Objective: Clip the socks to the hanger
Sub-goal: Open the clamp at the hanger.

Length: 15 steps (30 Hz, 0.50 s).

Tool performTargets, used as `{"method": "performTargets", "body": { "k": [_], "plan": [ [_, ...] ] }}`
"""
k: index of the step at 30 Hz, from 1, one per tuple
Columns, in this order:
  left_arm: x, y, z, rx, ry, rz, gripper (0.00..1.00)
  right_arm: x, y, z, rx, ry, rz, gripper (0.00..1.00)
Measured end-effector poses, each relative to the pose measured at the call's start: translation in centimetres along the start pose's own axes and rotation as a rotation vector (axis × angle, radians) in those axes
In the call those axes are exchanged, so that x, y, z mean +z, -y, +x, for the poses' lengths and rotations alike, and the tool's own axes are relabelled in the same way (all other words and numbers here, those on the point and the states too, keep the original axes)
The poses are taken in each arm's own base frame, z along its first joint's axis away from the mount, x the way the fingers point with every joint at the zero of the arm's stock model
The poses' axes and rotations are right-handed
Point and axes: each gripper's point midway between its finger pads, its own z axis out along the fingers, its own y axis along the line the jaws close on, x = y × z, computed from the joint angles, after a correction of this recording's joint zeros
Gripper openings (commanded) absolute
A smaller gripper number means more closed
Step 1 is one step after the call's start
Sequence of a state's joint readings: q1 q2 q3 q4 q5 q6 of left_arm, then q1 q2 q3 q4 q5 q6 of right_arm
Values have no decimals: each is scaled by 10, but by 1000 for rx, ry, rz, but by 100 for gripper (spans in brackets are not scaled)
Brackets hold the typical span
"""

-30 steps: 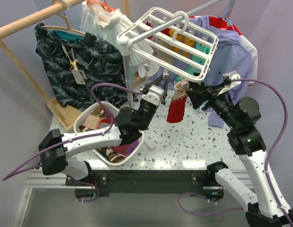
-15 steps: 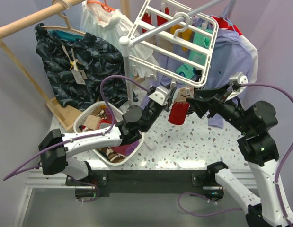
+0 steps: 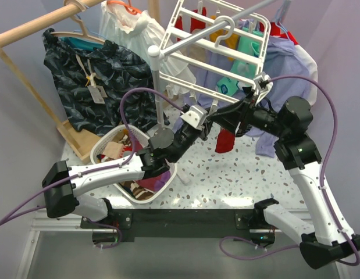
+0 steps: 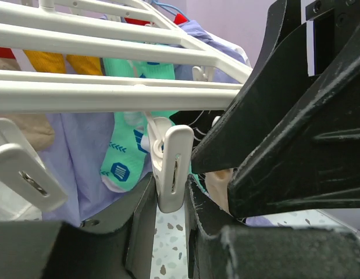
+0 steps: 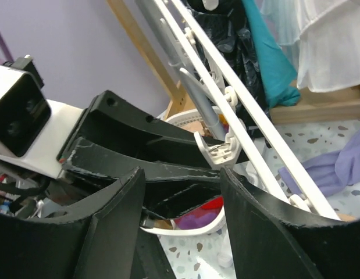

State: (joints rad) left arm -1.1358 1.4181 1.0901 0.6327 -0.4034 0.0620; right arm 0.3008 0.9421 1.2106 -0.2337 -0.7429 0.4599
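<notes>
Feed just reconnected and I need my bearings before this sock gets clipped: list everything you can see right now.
hanger: one, white grid frame, tilted, top centre
clip: one, white, under the hanger's rail, between the left fingers
red sock: one, red with tan cuff, hanging under the grippers
teal sock: at least one, teal with white patches, hung on the hanger
basket: one, white, table's left, clothes inside
dark garment: one, dark patterned, on the wooden rail at left
lavender shirt: one, behind on the right
table: one, speckled white
left gripper: black, shut on the clip
right gripper: black, meeting the left, part open, holding nothing
</notes>
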Motion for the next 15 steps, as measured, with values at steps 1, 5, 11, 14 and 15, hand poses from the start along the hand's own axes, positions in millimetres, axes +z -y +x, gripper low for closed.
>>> {"method": "performTargets", "body": {
  "k": [1,5,11,14,15],
  "plan": [
    [-1,0,-2,-1,-1,5,0,1,2,-1,4,7,13,59],
    [-7,0,-6,-1,-4,27,0,-1,6,-8,5,45,62,65],
    [-9,3,-7,-2,-5,51,0,-4,9,-16,35,91,109,65],
    [-9,4,-7,-2,-4,63,0,-3,11,-20,58,109,123,64],
    [-9,4,-7,-1,-5,68,0,-3,11,-21,66,113,125,64]
  ]
}}
